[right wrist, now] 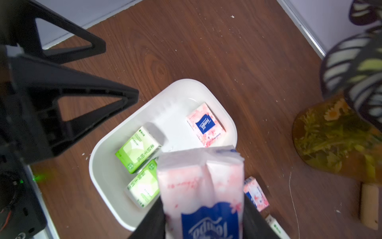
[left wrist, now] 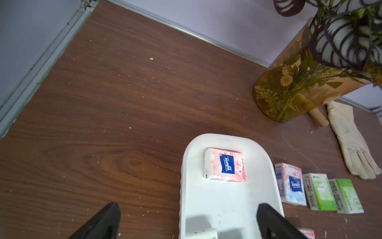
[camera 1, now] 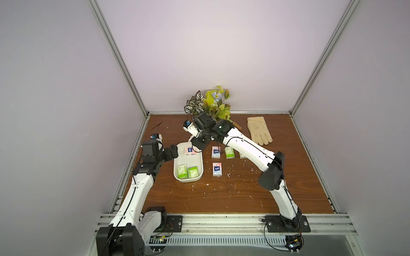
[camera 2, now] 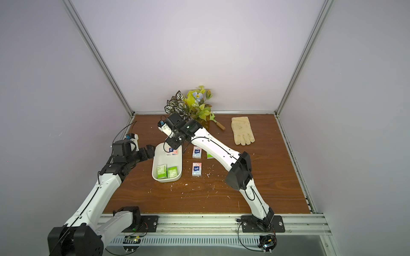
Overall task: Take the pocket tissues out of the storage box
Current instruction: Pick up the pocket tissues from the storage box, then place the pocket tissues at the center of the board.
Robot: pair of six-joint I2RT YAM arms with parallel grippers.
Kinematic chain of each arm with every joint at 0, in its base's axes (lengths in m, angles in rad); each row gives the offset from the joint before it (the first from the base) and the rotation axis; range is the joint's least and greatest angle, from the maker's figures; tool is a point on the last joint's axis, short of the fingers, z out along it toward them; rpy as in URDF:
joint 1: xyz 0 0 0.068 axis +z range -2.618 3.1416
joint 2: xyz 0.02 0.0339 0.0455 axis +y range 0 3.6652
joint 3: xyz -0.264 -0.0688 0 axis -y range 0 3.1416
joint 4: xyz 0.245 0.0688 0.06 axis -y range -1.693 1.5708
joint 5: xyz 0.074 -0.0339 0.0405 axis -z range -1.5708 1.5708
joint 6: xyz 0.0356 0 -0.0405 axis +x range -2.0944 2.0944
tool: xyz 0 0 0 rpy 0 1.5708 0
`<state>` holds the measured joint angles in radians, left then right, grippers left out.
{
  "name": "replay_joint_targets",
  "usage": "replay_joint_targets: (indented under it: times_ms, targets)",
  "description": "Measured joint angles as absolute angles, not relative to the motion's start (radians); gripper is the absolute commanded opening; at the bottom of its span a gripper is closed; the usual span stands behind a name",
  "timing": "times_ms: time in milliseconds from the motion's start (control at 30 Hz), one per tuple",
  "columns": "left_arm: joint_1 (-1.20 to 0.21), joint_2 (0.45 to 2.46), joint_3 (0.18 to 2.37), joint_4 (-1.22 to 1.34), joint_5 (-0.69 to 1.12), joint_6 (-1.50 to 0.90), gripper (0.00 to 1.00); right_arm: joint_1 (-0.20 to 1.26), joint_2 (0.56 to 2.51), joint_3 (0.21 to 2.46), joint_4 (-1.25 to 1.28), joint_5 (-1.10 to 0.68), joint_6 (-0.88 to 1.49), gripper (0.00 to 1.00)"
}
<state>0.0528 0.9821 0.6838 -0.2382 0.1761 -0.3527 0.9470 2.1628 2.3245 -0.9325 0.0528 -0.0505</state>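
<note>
The storage box (camera 1: 176,170) (camera 2: 154,170) is a shallow white tub on the wooden table. Pocket tissues lie inside it: a pink packet (left wrist: 225,164) (right wrist: 205,125) at the far end and two green ones (camera 1: 182,171) (camera 1: 193,172) at the near end. My right gripper (right wrist: 201,200) (camera 1: 196,145) hangs over the tub's far end, shut on another pink packet (right wrist: 199,182). My left gripper (left wrist: 188,204) (camera 1: 172,153) is open and empty, its jaws held high near the tub's left wall. To the right of the tub lie two pink packets (camera 1: 215,152) (camera 1: 217,169) and two green ones (left wrist: 319,193) (left wrist: 347,196).
An amber pot (left wrist: 289,82) with leafy artificial plants (camera 1: 210,104) stands at the back, close behind my right wrist. A cream glove (camera 1: 259,130) and a wooden handle (camera 2: 219,126) lie at the back right. Metal frame rails edge the table.
</note>
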Motion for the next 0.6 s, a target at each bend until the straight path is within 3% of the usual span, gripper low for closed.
replay_joint_targets:
  times_ms: [267, 600]
  targets:
    - [0.054, 0.948, 0.656, -0.174, 0.130, -0.367, 0.99, 0.941, 1.930, 1.929, -0.878, 0.154, 0.121, 0.50]
    - [0.066, 0.974, 0.641, -0.126, 0.126, -0.379, 1.00, 0.863, 1.673, 1.368, -0.712, 0.153, 0.424, 0.49]
